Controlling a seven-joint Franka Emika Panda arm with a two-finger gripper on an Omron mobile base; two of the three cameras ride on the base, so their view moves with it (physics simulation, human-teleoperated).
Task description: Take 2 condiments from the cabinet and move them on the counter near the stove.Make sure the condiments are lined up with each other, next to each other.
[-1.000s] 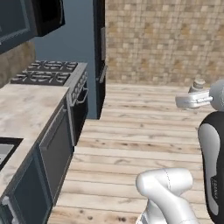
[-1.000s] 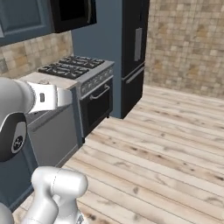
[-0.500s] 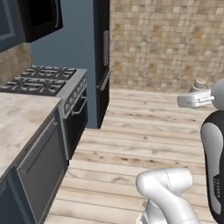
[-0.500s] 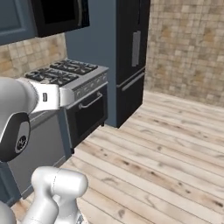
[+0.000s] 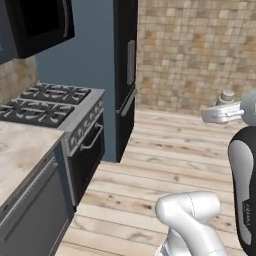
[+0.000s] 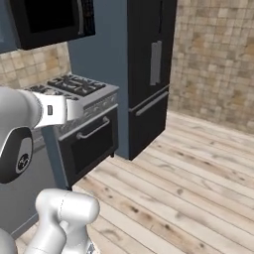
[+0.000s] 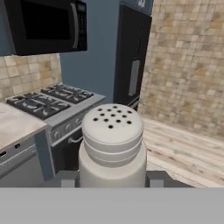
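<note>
A pale grey-white shaker [image 7: 113, 144] with a holed lid, one of the condiments, stands upright between my fingertips [image 7: 66, 180], and my gripper [image 7: 112, 180] is shut on it. From the left base view the shaker's top [image 5: 227, 95] pokes up above my gripper [image 5: 221, 111], held high over the floor at the right. The stove [image 5: 46, 104] [image 6: 75, 86] [image 7: 49, 99] with dark grates lies ahead to the left. A beige counter [image 5: 14, 150] [image 7: 12, 121] adjoins it on the near side. The cabinet is partly in view.
A black microwave [image 5: 41, 22] [image 7: 43, 24] hangs over the stove. A tall black fridge [image 5: 127, 65] [image 6: 151, 64] stands just beyond the stove's far side. The oven door [image 6: 92, 139] faces a wide wooden floor [image 5: 165, 160]. A tiled wall [image 6: 218, 59] closes the far end.
The whole picture has shifted, so the camera moved: the stove and fridge now sit closer and further right. The shaker stays in my gripper at the same height.
</note>
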